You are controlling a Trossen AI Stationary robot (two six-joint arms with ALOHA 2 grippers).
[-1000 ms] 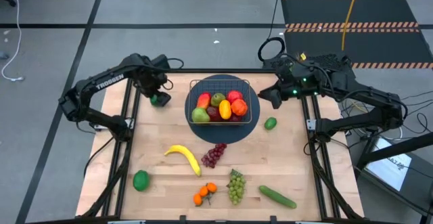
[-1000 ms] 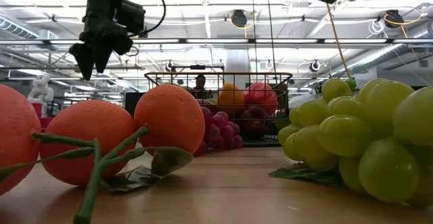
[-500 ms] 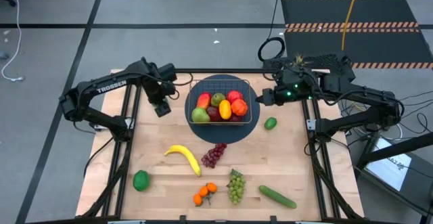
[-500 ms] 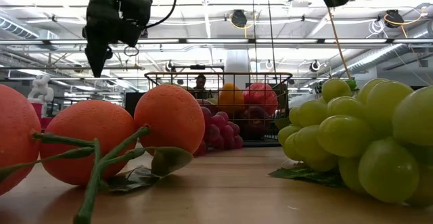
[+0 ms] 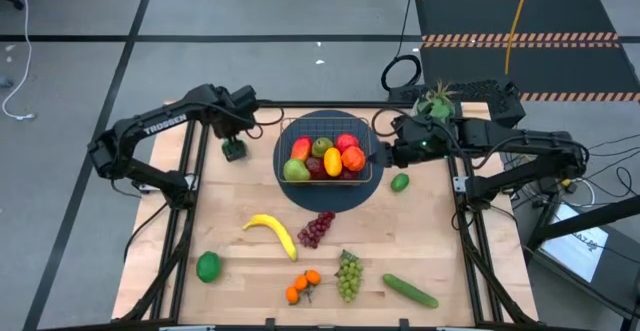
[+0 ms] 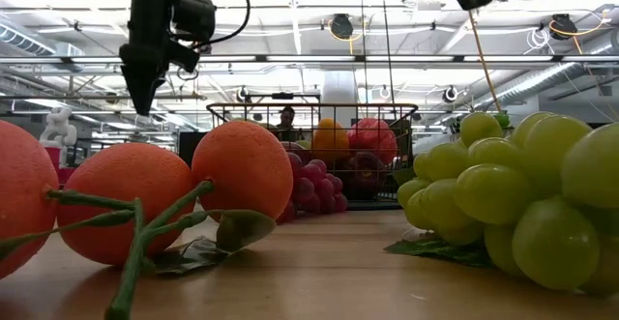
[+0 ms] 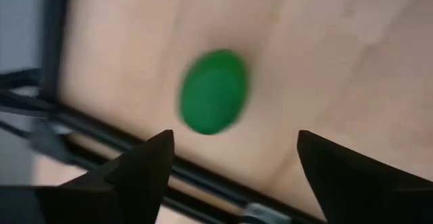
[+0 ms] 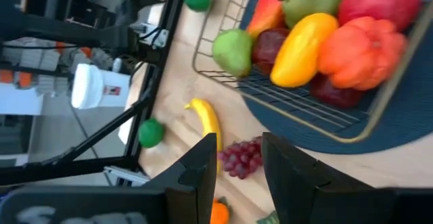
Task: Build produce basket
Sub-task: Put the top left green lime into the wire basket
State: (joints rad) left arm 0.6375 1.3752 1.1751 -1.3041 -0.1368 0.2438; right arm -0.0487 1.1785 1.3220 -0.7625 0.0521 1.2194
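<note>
The wire basket (image 5: 283, 131) stands on a round dark mat (image 5: 335, 199) at the far middle. It holds a pear (image 8: 233, 50), a mango (image 8: 301, 49), a pepper (image 8: 358, 45) and red fruit. My left gripper (image 5: 236, 141) is open, pointing down above a green lime (image 7: 213, 92) that lies on the table left of the basket. My right gripper (image 5: 383, 156) is open and empty at the basket's right rim; it also shows in its wrist view (image 8: 240, 163).
On the near half of the table lie a banana (image 5: 272, 233), purple grapes (image 5: 316, 228), green grapes (image 5: 348, 275), oranges (image 5: 302, 287), a cucumber (image 5: 410, 290) and a green fruit (image 5: 207, 266). A lime (image 5: 399, 182) lies right of the mat. A potted plant (image 5: 437, 101) stands at the far right.
My right gripper has gone toward the table's left, up to the basket's right rim. My left gripper has stayed above the lime and turned about its own axis. The produce has not moved.
</note>
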